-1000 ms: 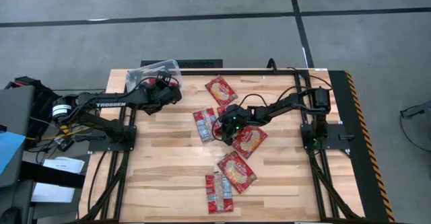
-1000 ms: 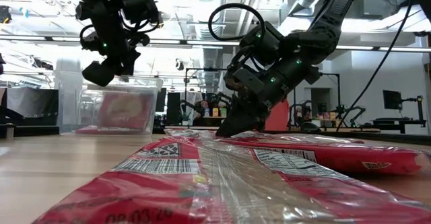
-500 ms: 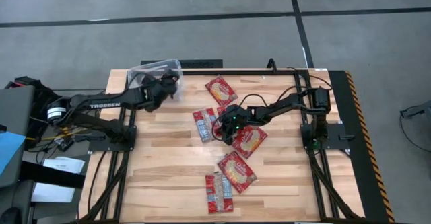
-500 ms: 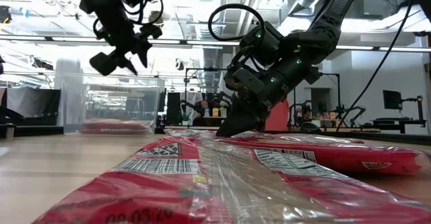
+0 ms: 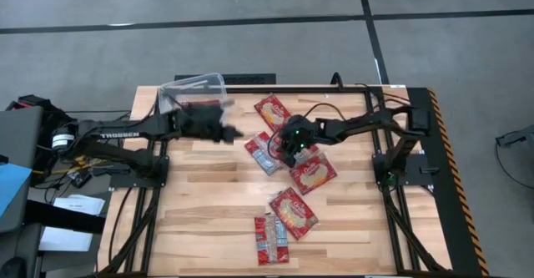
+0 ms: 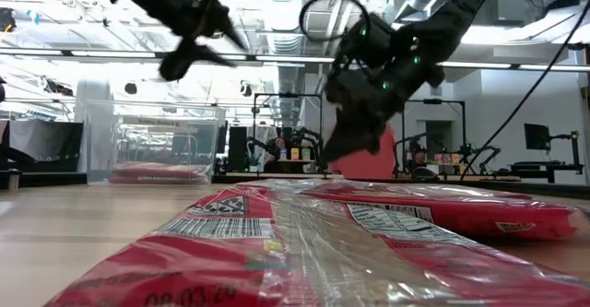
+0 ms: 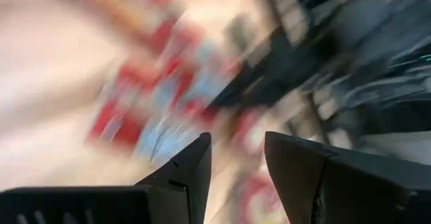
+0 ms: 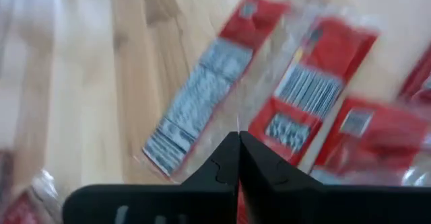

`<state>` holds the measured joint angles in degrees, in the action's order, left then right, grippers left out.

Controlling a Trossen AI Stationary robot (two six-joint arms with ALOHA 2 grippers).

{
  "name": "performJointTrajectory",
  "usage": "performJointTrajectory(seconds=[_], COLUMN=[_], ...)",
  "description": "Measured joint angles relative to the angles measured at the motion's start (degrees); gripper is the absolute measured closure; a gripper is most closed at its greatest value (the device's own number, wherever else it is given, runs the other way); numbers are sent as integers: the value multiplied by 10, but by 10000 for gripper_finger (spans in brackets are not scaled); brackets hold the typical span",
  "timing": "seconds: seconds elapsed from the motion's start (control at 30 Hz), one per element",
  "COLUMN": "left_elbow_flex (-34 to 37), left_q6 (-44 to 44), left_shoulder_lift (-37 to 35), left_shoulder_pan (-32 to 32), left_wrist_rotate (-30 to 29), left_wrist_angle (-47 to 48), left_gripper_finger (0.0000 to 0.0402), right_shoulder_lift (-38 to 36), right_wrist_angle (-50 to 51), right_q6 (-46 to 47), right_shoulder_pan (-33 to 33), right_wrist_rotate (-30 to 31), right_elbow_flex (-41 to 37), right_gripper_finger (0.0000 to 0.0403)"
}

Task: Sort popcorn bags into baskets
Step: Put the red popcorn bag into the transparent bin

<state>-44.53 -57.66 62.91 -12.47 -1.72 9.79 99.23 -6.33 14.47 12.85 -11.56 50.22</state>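
Note:
Red popcorn packets lie flat on the wooden table: one toward the far edge (image 5: 274,109), a bluish-white one (image 5: 263,152), one at the centre (image 5: 314,173) and two near the front (image 5: 292,212) (image 5: 271,239). My right gripper (image 6: 348,148) (image 5: 292,144) is raised over the central packets, shut on nothing. My left gripper (image 5: 232,133) (image 7: 236,158) is open in the air, between the clear tub (image 5: 193,88) and the packets. The tub (image 6: 166,146) holds a packet (image 6: 147,171) lying flat on its floor. My right gripper holds nothing between its two shut fingers, which point down from above. The packets below them lie on the table (image 6: 367,162). In the wrist view no packet shows between the fingers.
The tub stands at the table's far left corner. Bare wood lies along the left half of the table (image 5: 200,194) and near the right edge (image 5: 359,203). Both arm bases sit on black frames at the table's sides. Close to the low camera lies a packet (image 6: 304,242).
A packet that stood on edge in the tub has fallen flat. My left gripper has swung away from the tub, toward the right and the near edge, closer to the packets. My right gripper has risen, lifting nothing; the bluish-white packet beside it has turned on the table.

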Motion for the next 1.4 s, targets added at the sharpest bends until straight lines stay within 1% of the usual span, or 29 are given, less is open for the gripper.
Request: performJointTrajectory(seconds=[0.03,0.13,0.17,0.2,0.33,0.47,0.57,0.63,0.7,0.8,0.87,0.9,1.0,1.13,1.27,1.4], left_elbow_flex=[0,1,4,7,26,25,24,24,24,22,22,22,22,22,22,22], left_q6=[-25,-116,-140,-157,-202,-258,-327,-375,-410,-443,-455,-458,-461,-461,-457,-455], left_shoulder_lift=[2,30,42,56,130,217,280,317,348,380,390,391,392,393,394,395], left_shoulder_pan=[26,107,129,145,176,178,176,176,177,176,176,177,170,162,154,154], left_wrist_rotate=[-36,-176,-211,-228,-227,-223,-215,-215,-222,-233,-253,-264,-266,-273,-288,-292], left_wrist_angle=[37,94,100,91,19,-74,-125,-157,-184,-221,-225,-232,-237,-239,-240,-238], left_gripper_finger=[276,273,269,263,222,159,116,97,85,80,81,82,86,95,113,142], right_shoulder_lift=[-8,-17,-16,-12,16,44,54,57,59,59,59,59,59,59,59,69], right_wrist_angle=[1,-2,-5,-8,-8,-11,-12,-18,-21,-21,-20,-20,-21,-33,-46,-73], right_q6=[-1,-2,-2,-2,-1,6,19,20,20,20,20,20,20,17,10,2], right_shoulder_pan=[1,-1,-3,-5,-18,-28,-32,-35,-35,-36,-39,-41,-51,-66,-74,-76], right_wrist_rotate=[3,34,43,50,57,65,87,92,93,93,94,93,92,89,87,84], right_elbow_flex=[0,0,0,1,1,0,1,1,2,2,2,2,2,2,2,2], right_gripper_finger=[379,388,389,390,384,378,384,389,390,385,379,376,375,385,388,380])
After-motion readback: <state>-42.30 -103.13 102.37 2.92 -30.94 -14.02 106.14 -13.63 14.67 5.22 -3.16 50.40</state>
